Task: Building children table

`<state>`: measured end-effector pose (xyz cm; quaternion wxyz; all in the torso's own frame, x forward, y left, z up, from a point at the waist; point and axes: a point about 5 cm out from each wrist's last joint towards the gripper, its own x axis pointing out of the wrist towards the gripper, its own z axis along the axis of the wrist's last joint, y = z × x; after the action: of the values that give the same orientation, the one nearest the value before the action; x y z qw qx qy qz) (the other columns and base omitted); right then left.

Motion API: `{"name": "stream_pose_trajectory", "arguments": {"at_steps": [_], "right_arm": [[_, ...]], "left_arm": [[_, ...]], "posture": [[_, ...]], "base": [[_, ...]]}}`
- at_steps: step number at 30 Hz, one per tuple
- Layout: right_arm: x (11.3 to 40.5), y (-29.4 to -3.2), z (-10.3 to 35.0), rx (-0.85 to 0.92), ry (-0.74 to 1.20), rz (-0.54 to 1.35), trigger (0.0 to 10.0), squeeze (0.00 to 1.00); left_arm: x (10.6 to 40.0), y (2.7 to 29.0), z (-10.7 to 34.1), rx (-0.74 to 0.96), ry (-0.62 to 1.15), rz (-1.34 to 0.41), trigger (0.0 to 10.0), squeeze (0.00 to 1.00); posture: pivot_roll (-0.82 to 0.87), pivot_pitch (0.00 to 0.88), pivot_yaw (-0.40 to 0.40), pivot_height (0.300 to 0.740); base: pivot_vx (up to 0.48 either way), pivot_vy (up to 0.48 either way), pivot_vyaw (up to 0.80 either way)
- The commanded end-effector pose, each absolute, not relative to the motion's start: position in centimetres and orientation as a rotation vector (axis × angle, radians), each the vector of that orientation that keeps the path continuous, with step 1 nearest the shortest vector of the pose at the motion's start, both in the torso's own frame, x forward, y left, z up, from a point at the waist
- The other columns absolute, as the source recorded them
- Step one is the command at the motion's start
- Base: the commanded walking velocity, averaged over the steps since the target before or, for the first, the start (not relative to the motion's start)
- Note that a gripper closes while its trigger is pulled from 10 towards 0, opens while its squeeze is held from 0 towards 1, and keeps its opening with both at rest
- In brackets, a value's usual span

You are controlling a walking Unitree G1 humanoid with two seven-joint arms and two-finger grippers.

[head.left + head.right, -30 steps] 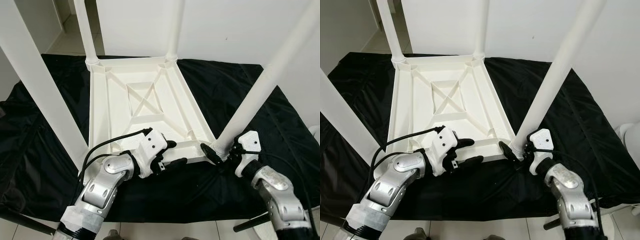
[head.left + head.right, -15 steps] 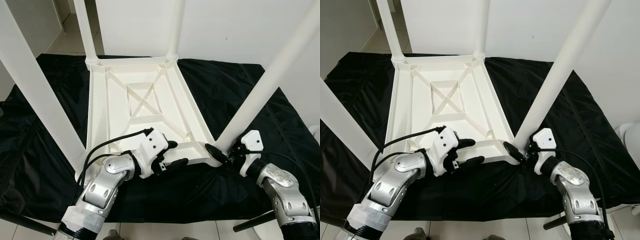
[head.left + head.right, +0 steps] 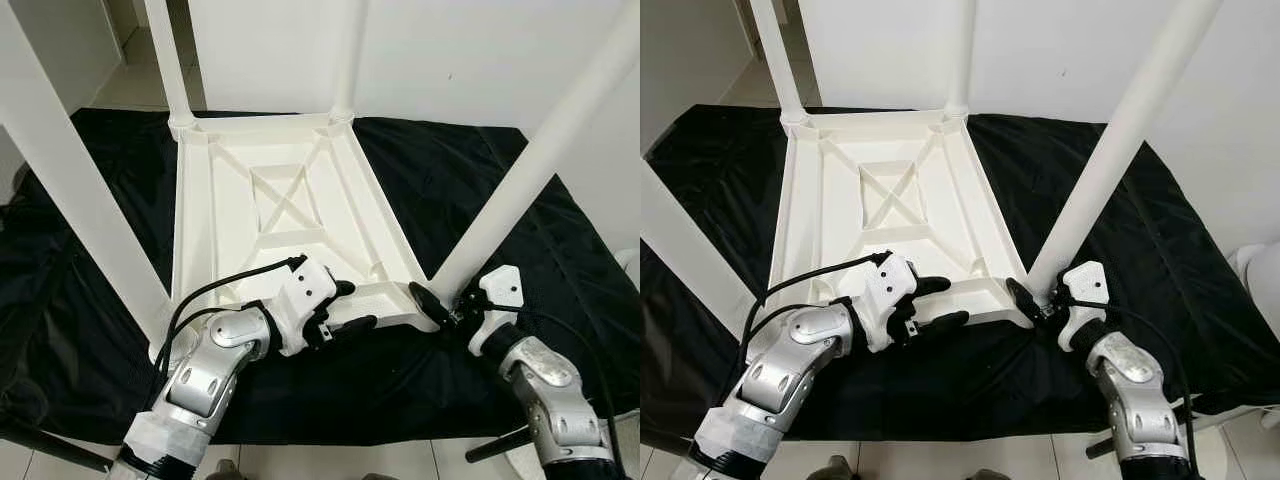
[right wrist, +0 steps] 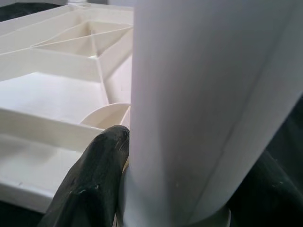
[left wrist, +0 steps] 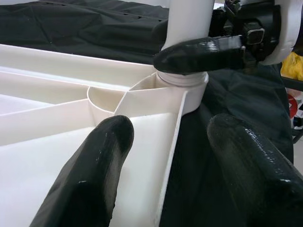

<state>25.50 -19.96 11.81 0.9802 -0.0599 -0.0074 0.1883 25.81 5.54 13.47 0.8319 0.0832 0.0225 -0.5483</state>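
Left eye view: upturned white table top lies on black cloth. Right gripper clasps near-right leg at its socket. Left gripper straddles the near rim, fingers spread.

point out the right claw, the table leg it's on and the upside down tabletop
right claw (image 3: pixel 1037 301): right eye view, between its fingertips.
table leg (image 3: pixel 1095 185): right eye view, mid shaft.
tabletop (image 3: pixel 215 235): left eye view, bare ribbed underside.
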Motion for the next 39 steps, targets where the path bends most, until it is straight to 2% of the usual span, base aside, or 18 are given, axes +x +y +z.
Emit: {"name": "stream_pose_trajectory", "arguments": {"at_steps": [1,9,12,13,20,28,29,32,37,39], "right_arm": [[25.3,-19.9,11.5,-0.110,0.005,0.252,10.0,0.00],[25.0,-18.1,11.3,-0.024,-0.011,0.095,10.0,0.00],[25.0,-17.6,11.0,0.011,-0.004,0.001,10.0,0.00],[25.0,-16.8,11.0,0.022,-0.002,-0.081,10.0,0.00],[24.9,-14.9,11.4,0.046,-0.009,-0.200,10.0,0.00],[24.9,-14.0,11.7,0.020,-0.008,-0.204,10.0,0.00],[24.7,-14.1,11.8,0.042,-0.029,-0.180,10.0,1.00],[24.6,-14.4,12.0,0.047,-0.042,-0.165,10.0,1.00],[23.8,-15.4,13.0,0.017,-0.130,-0.036,10.0,1.00],[23.1,-16.8,13.1,0.007,-0.128,0.046,10.0,1.00]], "left_arm": [[26.2,5.7,13.5,0.180,0.041,-1.075,10.0,0.00],[26.2,5.7,13.6,0.185,0.032,-1.079,10.0,0.00],[26.3,5.8,13.5,0.186,0.031,-1.074,10.0,0.00],[26.3,5.8,13.6,0.187,0.028,-1.069,10.0,0.00],[26.4,5.7,13.7,0.178,0.011,-1.040,10.0,0.00],[26.5,5.6,13.8,0.176,0.003,-1.032,10.0,0.00],[26.6,5.6,13.9,0.178,0.000,-1.033,10.0,0.00],[26.7,5.6,13.9,0.178,-0.002,-1.033,10.0,0.00],[26.8,5.6,14.0,0.176,-0.007,-1.031,10.0,0.00],[26.7,5.5,14.0,0.177,-0.008,-1.033,10.0,0.00]], "posture": [[0.02,0.027,-0.028,0.740],[0.02,0.026,-0.035,0.740],[0.02,0.026,-0.037,0.740],[0.03,0.026,-0.041,0.740],[0.03,0.022,-0.051,0.740],[0.03,0.020,-0.054,0.740],[0.03,0.017,-0.055,0.740],[0.03,0.014,-0.056,0.740],[0.03,0.012,-0.056,0.740],[0.03,0.012,-0.055,0.740]], "base": [[0.000,0.000,0.00],[0.000,0.000,0.00],[0.000,0.000,0.00],[0.000,0.000,0.00],[0.000,0.000,0.00],[0.000,0.000,0.00],[0.000,0.000,0.00],[0.000,0.000,0.00],[0.000,0.000,0.00],[0.000,0.000,0.00]]}}
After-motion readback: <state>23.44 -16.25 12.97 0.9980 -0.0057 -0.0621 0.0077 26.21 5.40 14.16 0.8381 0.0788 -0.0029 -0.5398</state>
